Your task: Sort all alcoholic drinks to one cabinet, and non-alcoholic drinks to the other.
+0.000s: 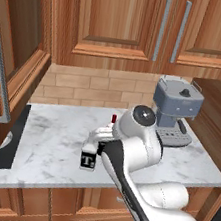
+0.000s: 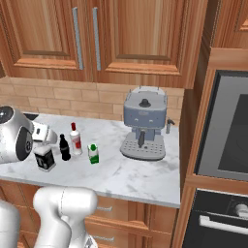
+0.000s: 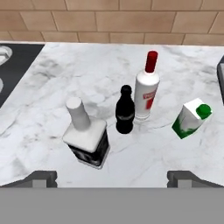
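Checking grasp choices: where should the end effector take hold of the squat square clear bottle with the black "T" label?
Judging by its pose, grip the squat square clear bottle across its flat sides, coming from above and its open left; the small black cola bottle stands close on its other side.

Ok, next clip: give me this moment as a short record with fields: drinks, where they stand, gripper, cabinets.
alcoholic: square bottle with black label; slim white bottle with red cap
non-alcoholic: small black bottle; green-and-white carton
location: all four upright on the marble counter, left of the coffee machine
gripper: gripper open, above the counter, holding nothing, nearest the square bottle
cabinets: wall cabinet doors over the counter closed
sorted so far: none
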